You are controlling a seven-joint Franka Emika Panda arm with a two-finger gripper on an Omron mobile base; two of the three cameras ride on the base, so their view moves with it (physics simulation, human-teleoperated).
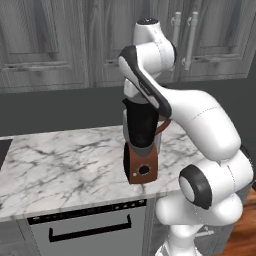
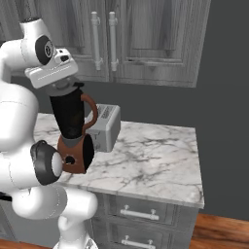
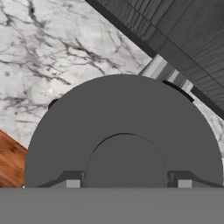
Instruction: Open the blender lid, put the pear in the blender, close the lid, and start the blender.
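Note:
The blender [image 1: 140, 142] [image 2: 73, 131] stands on the marble counter, a dark jar on a reddish-brown base with a brown handle [image 2: 91, 113]. The blender lid [image 3: 122, 127] [image 2: 65, 87], a dark grey disc, sits on top of the jar. In the hand view I look straight down on it. My gripper [image 3: 127, 183] [image 2: 61, 83] hangs directly above the jar, and its fingers [image 3: 72, 183] press on either side of the lid's raised central knob [image 3: 127, 162], so it is shut on the lid. The pear is out of view.
A silver toaster [image 2: 106, 127] stands right behind the blender. Grey wall cabinets [image 2: 146, 39] hang beyond the counter [image 2: 155, 160]. Drawers [image 2: 141, 211] and a dishwasher front [image 1: 90, 230] lie below its front edge. A wooden floor [image 3: 11, 164] shows past that edge.

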